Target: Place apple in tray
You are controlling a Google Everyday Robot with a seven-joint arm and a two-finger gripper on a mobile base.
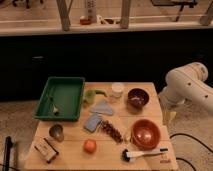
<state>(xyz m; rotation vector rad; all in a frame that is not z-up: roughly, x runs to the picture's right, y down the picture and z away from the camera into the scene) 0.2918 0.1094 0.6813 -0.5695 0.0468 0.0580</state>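
Observation:
The apple (pixel 90 145), small and red-orange, lies on the wooden table (pixel 75 159) near its front edge, left of centre. The dark-green tray (pixel 60 97) sits at the table's back left with a small utensil (pixel 54 106) inside. The white arm (pixel 189 87) reaches in from the right. My gripper (pixel 168 116) hangs at the table's right edge, beside the bowls and far from both the apple and the tray. Nothing shows in it.
An orange-brown bowl (pixel 145 133) and a dark bowl (pixel 137 97) stand on the right. A white cup (pixel 117 90), a green item (pixel 93 95), a grey cloth (pixel 102 107), a blue sponge (pixel 92 122), a metal cup (pixel 56 132), a box (pixel 45 150) and a brush (pixel 142 154) are spread around.

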